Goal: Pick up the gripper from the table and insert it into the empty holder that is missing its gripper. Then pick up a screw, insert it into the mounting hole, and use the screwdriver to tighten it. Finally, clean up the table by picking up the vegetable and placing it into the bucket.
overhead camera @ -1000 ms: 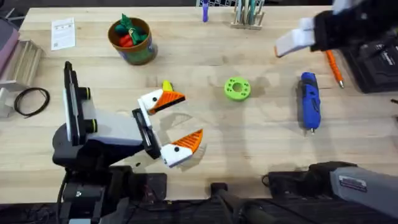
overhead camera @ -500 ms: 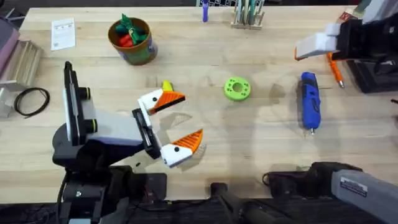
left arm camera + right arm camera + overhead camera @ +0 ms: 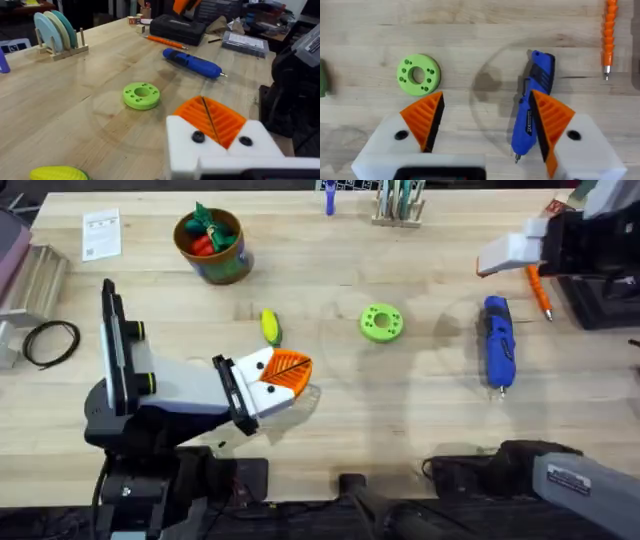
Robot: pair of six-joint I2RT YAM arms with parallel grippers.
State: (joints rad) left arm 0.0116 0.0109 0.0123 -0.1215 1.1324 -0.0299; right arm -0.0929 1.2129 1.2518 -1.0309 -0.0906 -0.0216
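Note:
My left gripper is shut, its two orange ribbed pads pressed together with nothing between them. The yellow corn vegetable lies on the table just beyond it, apart from the fingers, and shows at the edge of the left wrist view. The blue screwdriver lies at mid right. My right gripper hovers open over the far right of the table, with the screwdriver below it. The bucket stands at the back left, holding red and green toys. The loose gripper, empty holder and screw are out of view.
A flat green disc lies mid-table. A long orange stick and a black case sit at the far right. A rack of discs stands at the back edge. A black cable coil lies far left.
My left gripper has shut from wide open, its fingers meeting just short of the corn. The right gripper moved right and settled at the far right.

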